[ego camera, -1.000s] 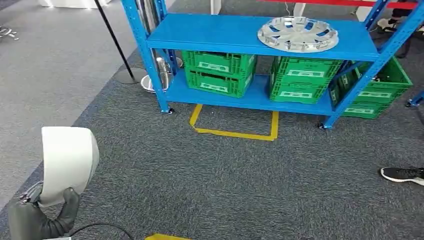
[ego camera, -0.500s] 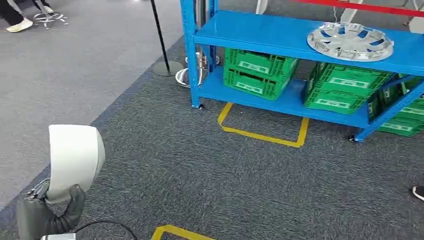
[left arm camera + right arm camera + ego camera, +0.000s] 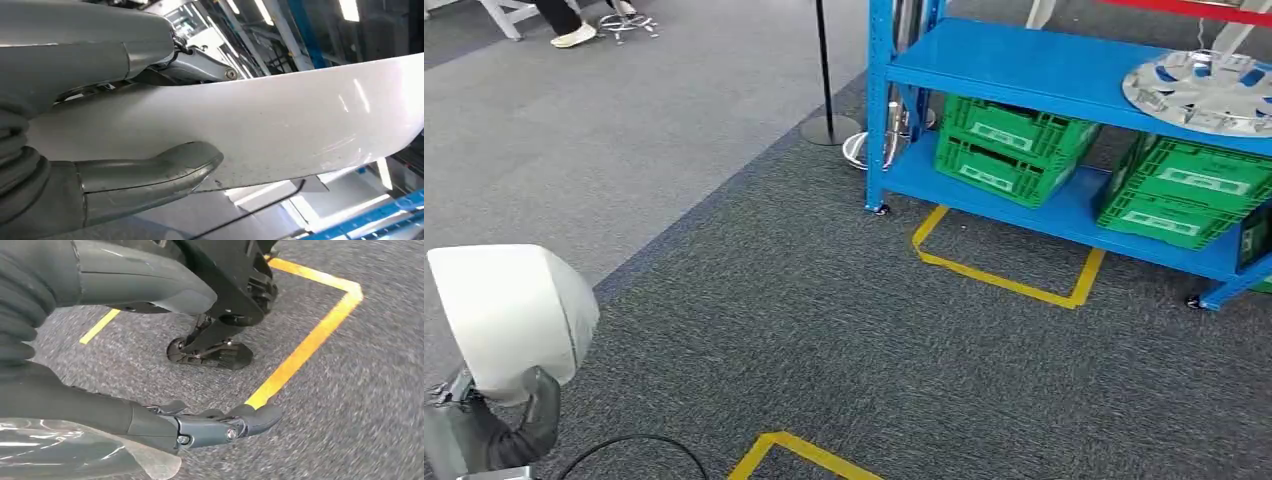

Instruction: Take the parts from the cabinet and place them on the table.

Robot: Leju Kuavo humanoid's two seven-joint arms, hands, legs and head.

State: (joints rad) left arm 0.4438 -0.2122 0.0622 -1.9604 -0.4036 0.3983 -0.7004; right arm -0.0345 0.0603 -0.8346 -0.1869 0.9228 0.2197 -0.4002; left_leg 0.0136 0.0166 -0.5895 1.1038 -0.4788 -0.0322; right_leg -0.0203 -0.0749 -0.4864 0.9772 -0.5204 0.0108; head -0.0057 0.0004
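Floor and surroundings
Grey carpet [image 3: 754,300] with yellow tape outline [image 3: 1007,270]; black stanchion post [image 3: 826,70]; a person's shoe [image 3: 574,36].

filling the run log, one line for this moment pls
left hand: holds white part | right hand: holds nothing, over carpet | hubcap: on blue shelf

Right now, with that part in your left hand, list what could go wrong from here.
1. The smooth white curved plastic part is large next to the left hand holding its lower edge, so it could slip or swing while walking.
2. A thin black cable loops above the grey carpet beside that hand and could snag.
3. The right hand hangs over the carpet near the yellow tape; it may brush the robot's leg.
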